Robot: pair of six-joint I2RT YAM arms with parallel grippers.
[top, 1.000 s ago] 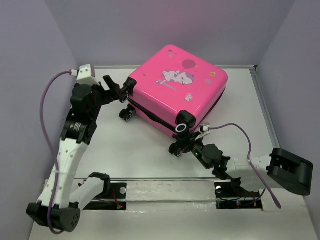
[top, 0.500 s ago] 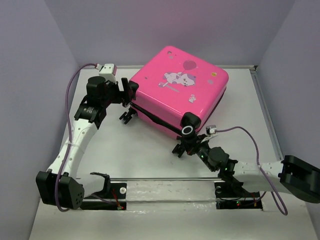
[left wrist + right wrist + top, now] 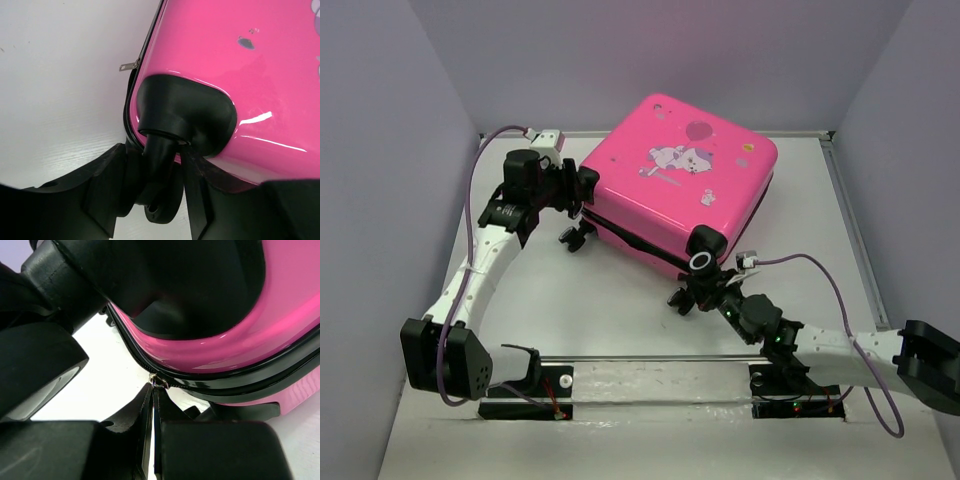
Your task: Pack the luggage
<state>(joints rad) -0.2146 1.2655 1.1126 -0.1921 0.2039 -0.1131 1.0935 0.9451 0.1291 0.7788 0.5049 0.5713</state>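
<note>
While closing on luggage [image 3: 680,170] wheel [image 3: 159,207], left end effector [image 3: 157,175]; right end effector [image 3: 152,402] tight on zipper pull [image 3: 158,382].

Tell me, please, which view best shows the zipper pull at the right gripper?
Right wrist: the zipper pull sits close up, pinched by the right gripper. Top external leaves it too small to see; left wrist misses it.

White arms [image 3: 472,283], black joints [image 3: 442,357], purple cables [image 3: 469,215].

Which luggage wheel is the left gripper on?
The upper wheel at the luggage's far-left corner, inside the left gripper; the wheel below it and both near-corner wheels are ungripped.
</note>
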